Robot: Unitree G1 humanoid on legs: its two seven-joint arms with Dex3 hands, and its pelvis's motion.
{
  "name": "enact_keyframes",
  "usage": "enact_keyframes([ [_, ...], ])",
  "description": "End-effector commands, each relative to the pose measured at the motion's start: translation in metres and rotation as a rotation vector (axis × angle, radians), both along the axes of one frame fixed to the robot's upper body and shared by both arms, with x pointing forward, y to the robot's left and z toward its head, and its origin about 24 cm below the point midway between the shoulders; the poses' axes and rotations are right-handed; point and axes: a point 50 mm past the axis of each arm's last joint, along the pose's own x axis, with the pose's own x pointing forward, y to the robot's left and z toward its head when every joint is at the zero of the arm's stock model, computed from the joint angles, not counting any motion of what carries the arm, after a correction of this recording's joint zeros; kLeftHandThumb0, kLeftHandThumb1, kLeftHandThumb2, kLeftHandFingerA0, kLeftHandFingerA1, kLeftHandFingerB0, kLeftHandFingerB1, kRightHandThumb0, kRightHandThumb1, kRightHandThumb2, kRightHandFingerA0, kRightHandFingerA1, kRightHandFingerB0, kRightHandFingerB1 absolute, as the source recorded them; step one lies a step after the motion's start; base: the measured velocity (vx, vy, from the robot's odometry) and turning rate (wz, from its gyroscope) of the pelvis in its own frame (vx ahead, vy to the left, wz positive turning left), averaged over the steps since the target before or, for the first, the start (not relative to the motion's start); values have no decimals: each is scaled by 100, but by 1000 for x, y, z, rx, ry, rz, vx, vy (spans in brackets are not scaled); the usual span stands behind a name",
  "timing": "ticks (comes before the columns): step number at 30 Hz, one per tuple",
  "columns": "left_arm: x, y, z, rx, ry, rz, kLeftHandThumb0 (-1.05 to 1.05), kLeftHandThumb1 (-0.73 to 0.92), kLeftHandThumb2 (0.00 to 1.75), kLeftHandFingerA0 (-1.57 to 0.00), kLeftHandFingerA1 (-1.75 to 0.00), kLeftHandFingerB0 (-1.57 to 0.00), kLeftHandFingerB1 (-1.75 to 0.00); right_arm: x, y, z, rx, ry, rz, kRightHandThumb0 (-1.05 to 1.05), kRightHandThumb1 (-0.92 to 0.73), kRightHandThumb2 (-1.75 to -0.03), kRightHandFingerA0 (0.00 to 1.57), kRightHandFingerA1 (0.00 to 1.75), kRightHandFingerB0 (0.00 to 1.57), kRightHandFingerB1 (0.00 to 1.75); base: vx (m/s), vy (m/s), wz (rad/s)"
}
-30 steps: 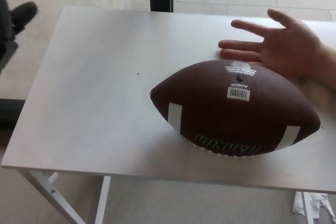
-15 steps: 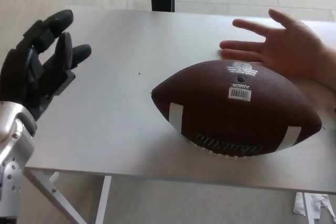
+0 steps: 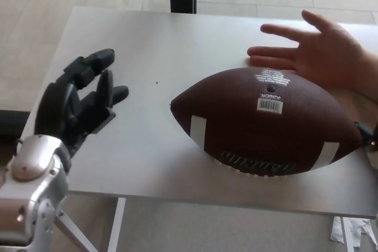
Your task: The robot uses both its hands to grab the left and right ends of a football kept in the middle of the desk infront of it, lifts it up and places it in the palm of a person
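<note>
Head view, as I see it: brown junior football (image 3: 266, 122) on desk (image 3: 136, 45); left robot hand (image 3: 80, 101) spread, empty, well apart; person's open palm (image 3: 322, 54) behind ball; right robot hand barely visible, state unclear.

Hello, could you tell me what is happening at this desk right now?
A brown rubber football with white stripes lies on the white desk, untouched. The robot's black left hand hangs over the desk's left side, fingers spread, holding nothing and apart from the ball's left tip. A person's open hand rests palm up just behind the ball. Only a sliver of something shows at the right edge, so the right hand cannot be judged.
</note>
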Motion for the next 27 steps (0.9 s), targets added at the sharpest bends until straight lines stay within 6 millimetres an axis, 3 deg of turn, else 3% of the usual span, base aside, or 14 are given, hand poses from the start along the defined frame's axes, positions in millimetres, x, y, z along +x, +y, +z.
enact_keyframes([
  [1, 2, -8, -6, 40, 50, 44, -84, 92, 70, -32, -55, -21, -33, -7, 12, -10, -7, 87, -32, -94, -87, -67, 47, 60, 39, 33, 0, 0, 0],
  [2, 3, -17, -9, 35, 51, 15, -85, 92, 72, -30, -52, -18, -33, -12, 24, -13, -11, 112, -27, -94, -72, -111, 46, 64, 34, 48, 0, 0, 0],
  [3, 4, -18, -8, 36, 49, 13, -84, 92, 73, -28, -52, -17, -33, -14, 28, -12, -12, 106, -22, -97, -84, -70, 47, 64, 38, 33, 0, 0, 0],
  [7, 6, -23, -9, 44, 61, -6, -86, 92, 76, -21, -50, -12, -32, -17, 34, -13, -23, 103, -19, -97, -84, -71, 46, 64, 39, 34, 0, 0, 0],
  [8, 7, -26, -11, 39, 66, -1, -83, 77, 114, -15, -55, -7, -40, -18, 35, -14, -26, 105, -20, -98, -84, -71, 46, 65, 39, 34, 0, 0, 0],
  [16, 13, -35, -12, -4, 87, 17, -84, 92, 81, -19, -50, -7, -28, -20, 32, -13, -57, 95, -23, -92, -90, -67, 46, 65, 39, 33, 0, 0, 0],
  [18, 11, -36, -15, -16, 98, 29, -85, 92, 80, -22, -52, -10, -29, -17, 31, -10, -54, 74, -30, -94, -75, -112, 45, 67, 34, 46, 0, 0, 0],
  [20, 10, -37, -19, -19, 112, 43, -87, 92, 78, -24, -53, -12, -31, -14, 30, -7, -59, 57, -20, -88, -89, -67, 42, 65, 38, 32, 0, 0, 0],
  [21, 10, -37, -20, -16, 117, 46, -87, 92, 78, -24, -53, -12, -31, -13, 29, -6, -64, 52, -10, -88, -89, -67, 42, 65, 38, 32, 0, 0, 0],
  [22, 10, -36, -22, -12, 122, 54, -86, 92, 77, -24, -53, -13, -32, -11, 29, -3, -83, 41, -4, -84, -70, -108, 40, 69, 32, 47, 0, 0, 0],
  [23, 10, -36, -23, -18, 135, 53, -86, 92, 77, -21, -51, -12, -31, -9, 28, 1, -97, 32, 2, -88, -90, -68, 41, 70, 37, 32, 0, 0, 0],
  [24, 10, -36, -24, -18, 141, 57, -85, 92, 77, -21, -51, -12, -31, -8, 28, 2, -104, 29, 5, -88, -90, -67, 41, 69, 38, 32, 0, 0, 0],
  [25, 10, -36, -26, -18, 149, 64, -85, 92, 76, -20, -51, -11, -31, -6, 29, 5, -113, 25, 3, -85, -71, -109, 44, 69, 33, 48, 0, 0, 0],
  [27, 10, -36, -28, -21, 159, 63, -86, 92, 76, -19, -51, -11, -30, -3, 30, 9, -113, 20, -6, -91, -76, -110, 43, 65, 33, 46, 0, 0, 0],
])
